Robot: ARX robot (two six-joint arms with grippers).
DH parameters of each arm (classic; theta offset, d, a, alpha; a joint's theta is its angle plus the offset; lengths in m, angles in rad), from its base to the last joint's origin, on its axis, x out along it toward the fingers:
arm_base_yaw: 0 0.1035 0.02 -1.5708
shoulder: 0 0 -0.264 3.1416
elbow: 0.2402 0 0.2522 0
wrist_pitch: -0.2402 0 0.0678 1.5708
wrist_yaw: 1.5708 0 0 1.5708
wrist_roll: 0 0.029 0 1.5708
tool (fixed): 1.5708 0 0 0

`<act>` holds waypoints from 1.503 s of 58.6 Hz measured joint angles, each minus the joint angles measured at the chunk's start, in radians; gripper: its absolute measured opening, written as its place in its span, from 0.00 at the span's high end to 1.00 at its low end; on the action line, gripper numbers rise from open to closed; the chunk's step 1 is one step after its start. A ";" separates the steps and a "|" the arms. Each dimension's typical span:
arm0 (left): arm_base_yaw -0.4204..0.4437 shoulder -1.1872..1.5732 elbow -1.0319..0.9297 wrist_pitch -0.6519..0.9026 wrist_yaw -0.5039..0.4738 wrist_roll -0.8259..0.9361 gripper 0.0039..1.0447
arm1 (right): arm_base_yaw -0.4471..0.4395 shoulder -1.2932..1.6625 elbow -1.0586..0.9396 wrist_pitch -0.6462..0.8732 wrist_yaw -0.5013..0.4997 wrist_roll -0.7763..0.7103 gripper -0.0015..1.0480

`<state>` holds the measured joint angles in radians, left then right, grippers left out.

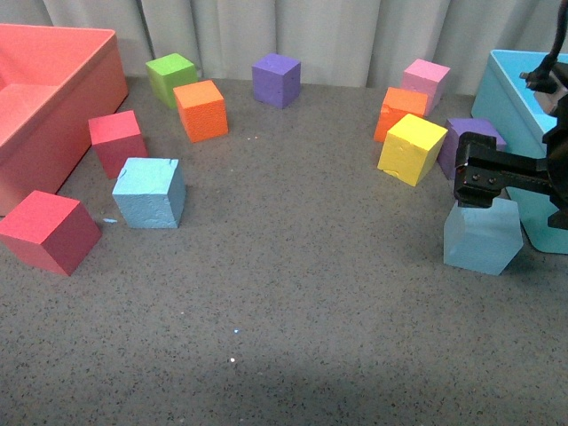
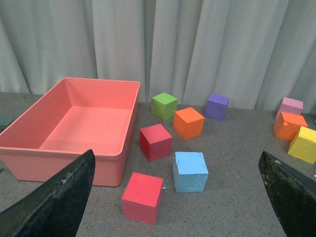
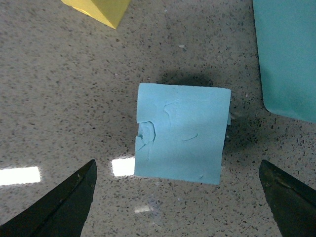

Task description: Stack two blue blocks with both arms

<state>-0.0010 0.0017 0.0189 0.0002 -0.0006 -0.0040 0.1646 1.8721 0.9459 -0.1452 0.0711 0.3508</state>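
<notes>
One blue block (image 1: 149, 193) sits on the grey table at the left, between two red cubes; it also shows in the left wrist view (image 2: 190, 171). My left gripper (image 2: 175, 154) is open and empty, well back from that block, and is out of the front view. The second blue block (image 1: 482, 238) sits at the right, next to the light-blue bin. My right gripper (image 1: 481, 177) hovers directly above it, open and not touching. In the right wrist view the chipped block (image 3: 180, 132) lies between the spread fingers of the right gripper (image 3: 177, 165).
A coral bin (image 1: 84, 44) stands at the far left and a light-blue bin (image 1: 508, 89) at the far right. Red cubes (image 1: 49, 231) (image 1: 117, 142), green (image 1: 171, 78), orange (image 1: 201, 110), purple (image 1: 276, 80), pink (image 1: 426, 82) and yellow (image 1: 411, 147) cubes lie around.
</notes>
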 joint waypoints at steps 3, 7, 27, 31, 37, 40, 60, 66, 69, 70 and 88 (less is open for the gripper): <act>0.000 0.000 0.000 0.000 0.000 0.000 0.06 | 0.005 0.026 0.018 -0.006 0.018 0.000 0.09; 0.000 0.000 0.000 0.000 0.000 0.000 0.06 | 0.009 0.062 0.044 -0.019 0.034 0.000 0.09; 0.000 0.000 0.000 0.000 0.000 0.000 0.06 | 0.017 0.181 0.130 -0.079 0.076 0.023 0.09; 0.000 0.000 0.000 0.000 0.000 0.000 0.06 | 0.017 0.201 0.139 -0.087 0.084 0.029 0.10; 0.000 0.000 0.000 0.000 0.000 0.000 0.06 | 0.014 0.230 0.151 -0.100 0.084 0.041 0.26; 0.000 0.000 0.000 0.000 0.000 0.000 0.06 | 0.015 0.236 0.156 -0.100 0.078 0.043 0.36; 0.000 0.000 0.000 0.000 0.000 0.000 0.06 | 0.042 0.194 0.133 -0.075 0.060 0.043 0.60; 0.000 0.000 0.000 0.000 0.000 0.000 0.06 | 0.089 0.149 0.128 -0.072 0.039 0.042 0.61; 0.000 0.000 0.000 0.000 0.000 0.000 0.06 | 0.121 0.136 0.130 -0.071 0.039 0.039 0.61; 0.000 0.000 0.000 0.000 0.000 0.000 0.06 | 0.134 0.135 0.132 -0.072 0.034 0.038 0.62; 0.000 0.000 0.000 0.000 0.000 0.000 0.06 | 0.288 0.185 0.204 -0.089 -0.016 0.040 0.63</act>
<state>-0.0010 0.0017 0.0189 0.0002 -0.0006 -0.0040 0.4530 2.0567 1.1500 -0.2340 0.0547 0.3908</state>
